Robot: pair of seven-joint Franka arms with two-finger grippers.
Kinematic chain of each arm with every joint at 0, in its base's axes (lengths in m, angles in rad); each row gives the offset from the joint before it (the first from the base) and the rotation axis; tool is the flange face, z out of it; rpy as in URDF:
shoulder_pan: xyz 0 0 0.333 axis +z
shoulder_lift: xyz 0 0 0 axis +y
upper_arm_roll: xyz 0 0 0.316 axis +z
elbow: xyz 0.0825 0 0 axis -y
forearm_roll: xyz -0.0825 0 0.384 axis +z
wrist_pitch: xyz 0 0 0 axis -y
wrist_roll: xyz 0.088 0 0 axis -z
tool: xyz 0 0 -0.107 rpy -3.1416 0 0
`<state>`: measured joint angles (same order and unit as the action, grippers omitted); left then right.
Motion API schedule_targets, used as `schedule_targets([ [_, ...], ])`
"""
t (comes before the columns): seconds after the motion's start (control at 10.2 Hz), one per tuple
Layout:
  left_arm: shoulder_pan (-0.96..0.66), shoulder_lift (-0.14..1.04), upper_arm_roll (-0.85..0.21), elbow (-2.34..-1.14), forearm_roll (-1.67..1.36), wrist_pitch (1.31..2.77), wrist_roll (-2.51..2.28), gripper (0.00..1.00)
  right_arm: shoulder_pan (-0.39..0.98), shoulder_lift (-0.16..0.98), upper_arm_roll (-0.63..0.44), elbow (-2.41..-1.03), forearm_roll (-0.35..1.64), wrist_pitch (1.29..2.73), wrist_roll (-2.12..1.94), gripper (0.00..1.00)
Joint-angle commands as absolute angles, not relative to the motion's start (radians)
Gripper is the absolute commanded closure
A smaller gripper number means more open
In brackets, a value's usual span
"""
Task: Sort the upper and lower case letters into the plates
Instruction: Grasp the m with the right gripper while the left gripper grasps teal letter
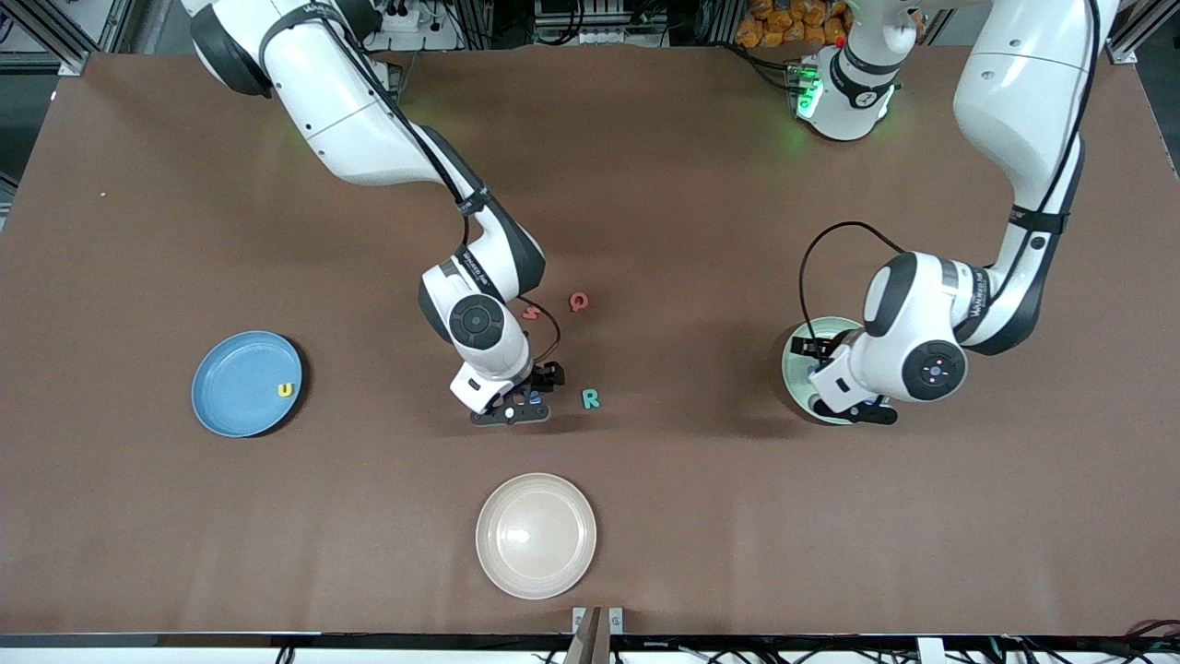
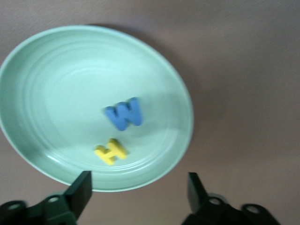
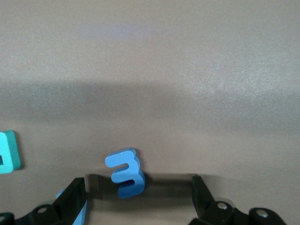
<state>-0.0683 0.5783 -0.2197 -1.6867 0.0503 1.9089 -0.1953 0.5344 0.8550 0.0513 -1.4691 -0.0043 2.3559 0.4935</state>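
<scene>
My right gripper [image 1: 514,411] is open and low over the table's middle. In the right wrist view [image 3: 138,197] a small blue letter [image 3: 125,172] lies between its fingers, untouched. Another blue piece [image 3: 80,214] peeks out beside one finger. A teal R [image 1: 590,397] lies beside the gripper and also shows in the right wrist view [image 3: 7,152]. A red Q [image 1: 578,301] and another red letter [image 1: 530,313] lie farther from the camera. My left gripper [image 1: 853,408] [image 2: 139,190] is open and empty over the mint green plate [image 1: 797,361] [image 2: 70,84], which holds a blue W [image 2: 124,114] and a yellow H [image 2: 110,151]. The blue plate [image 1: 235,383] holds a yellow U [image 1: 287,389].
A cream-white plate [image 1: 536,535] sits near the table's front edge, nearer the camera than the right gripper. The blue plate is toward the right arm's end of the table, the mint green plate toward the left arm's end.
</scene>
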Motion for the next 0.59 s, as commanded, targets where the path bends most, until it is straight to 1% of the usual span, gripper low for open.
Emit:
schedule_targets([
  [0.0,-0.171,0.583,-0.215,-1.634,0.035,1.916,-0.433,0.00,0.548,0.879,0.044,-1.443,-0.025,2.355,0.518,0.00],
  [0.1,-0.184,0.598,-0.216,-1.623,0.013,1.954,-0.481,0.00,0.548,0.879,0.044,-1.443,-0.025,2.355,0.518,0.00],
  [0.29,-0.187,0.643,-0.213,-1.612,-0.148,2.069,-0.506,0.00,0.554,0.879,0.043,-1.443,-0.026,2.355,0.517,0.00],
  [0.49,-0.219,0.664,-0.213,-1.583,-0.160,2.091,-0.605,0.00,0.557,0.879,0.041,-1.445,-0.038,2.355,0.518,0.00],
])
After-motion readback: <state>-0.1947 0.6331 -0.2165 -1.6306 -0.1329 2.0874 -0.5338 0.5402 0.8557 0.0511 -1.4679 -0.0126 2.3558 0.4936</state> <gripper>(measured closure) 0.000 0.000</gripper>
